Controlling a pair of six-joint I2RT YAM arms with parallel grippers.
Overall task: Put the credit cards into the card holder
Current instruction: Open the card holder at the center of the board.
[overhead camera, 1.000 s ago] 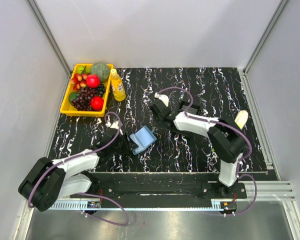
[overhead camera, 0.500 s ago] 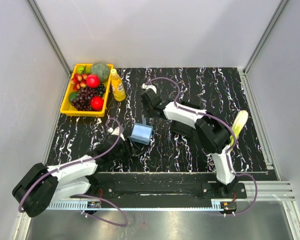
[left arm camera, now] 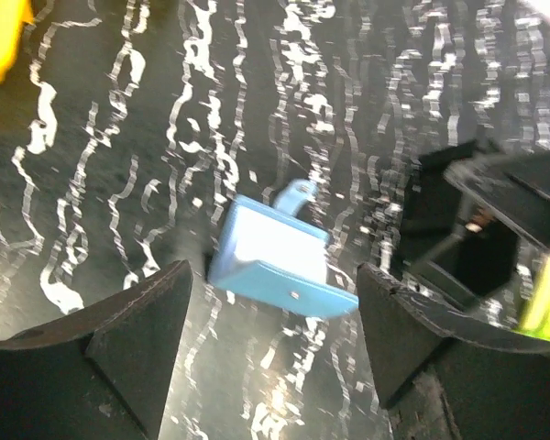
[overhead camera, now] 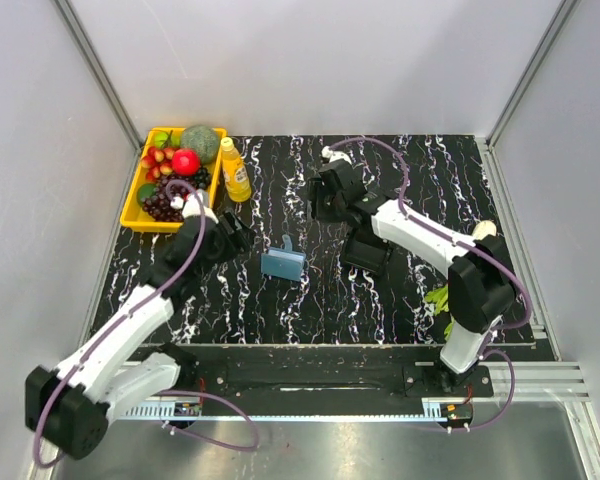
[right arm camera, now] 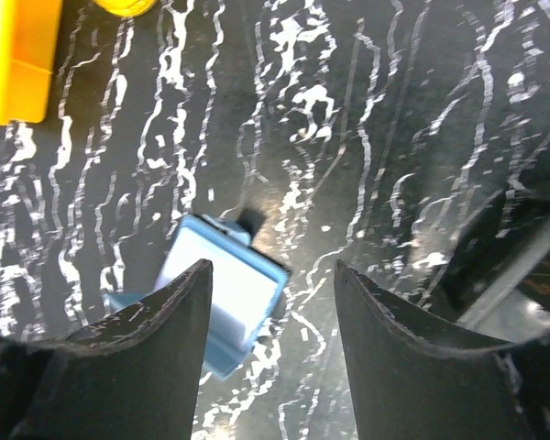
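Nearest, one blue card holder (overhead camera: 283,264) lying on the black marbled table (overhead camera: 380,310), touching neither of two grippers. At its 10 o'clock, left gripper (overhead camera: 242,236), jaws spread wide, holding nothing. At its 1 o'clock, right gripper (overhead camera: 318,207), jaws likewise apart and empty. At its 3 o'clock, one black box (overhead camera: 365,252). Farthest, toward 10 o'clock, one yellow tray (overhead camera: 152,226) of fruit, one yellow bottle (overhead camera: 235,172) just beside it at 3 o'clock.

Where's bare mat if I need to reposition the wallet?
Bare mat lies in front of the card holder, toward the near edge, and in the far right corner. Crowded: far left by the yellow tray and bottle, and around the black frame.
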